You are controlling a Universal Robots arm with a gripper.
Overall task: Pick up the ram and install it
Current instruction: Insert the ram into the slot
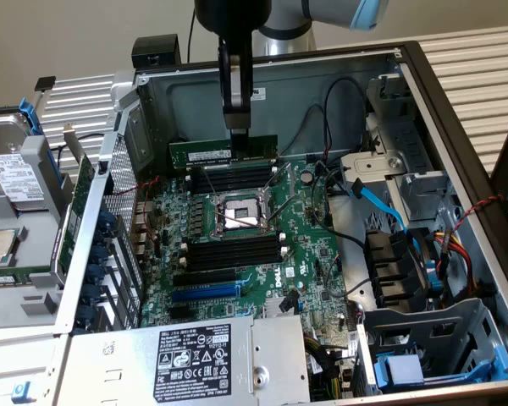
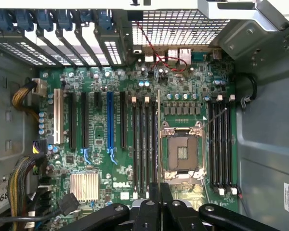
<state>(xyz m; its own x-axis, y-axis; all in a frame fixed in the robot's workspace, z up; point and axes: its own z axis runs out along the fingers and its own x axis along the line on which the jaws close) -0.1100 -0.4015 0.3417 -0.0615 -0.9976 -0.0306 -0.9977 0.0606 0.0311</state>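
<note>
The ram [image 1: 212,153], a long dark-green stick with a white label, hangs level inside the open computer case, and my gripper [image 1: 237,127] is shut on its top edge from above. It hovers just over the far bank of black memory slots [image 1: 230,178], behind the CPU socket [image 1: 237,211]. In the wrist view the ram [image 2: 158,139] appears edge-on as a thin line running out from the gripper [image 2: 159,192], between one bank of memory slots [image 2: 144,144] and the CPU socket [image 2: 183,154]. A second slot bank [image 2: 221,144] lies past the socket.
The green motherboard [image 1: 313,245] fills the case floor, with a blue expansion slot [image 1: 205,292], loose black cables [image 1: 339,118], a blue cable [image 1: 377,199] and drive bays [image 1: 406,271] on the exterior view's right. The power supply [image 1: 195,355] sits in front. A hard drive [image 1: 13,178] lies outside the case.
</note>
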